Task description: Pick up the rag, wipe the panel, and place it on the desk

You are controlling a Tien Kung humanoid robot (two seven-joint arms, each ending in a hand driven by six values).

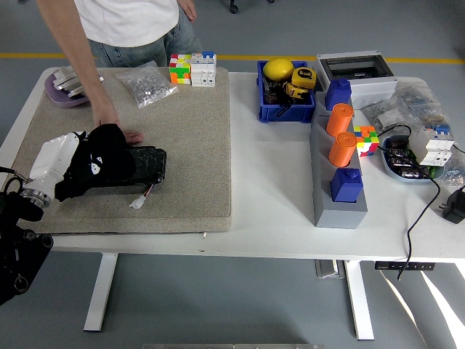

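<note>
The left hand (73, 167), white-backed, comes in from the lower left with its fingers curled around a black rag (102, 156), pressing it onto the left end of the panel (142, 166). This dark flat panel lies on the beige mat (189, 145) on the desk (269, 189), its long axis running left to right. Bare mat stretches to its right, up to the mat's edge. Just behind, a person's hand (116, 131) rests on the mat, touching the rag.
</note>
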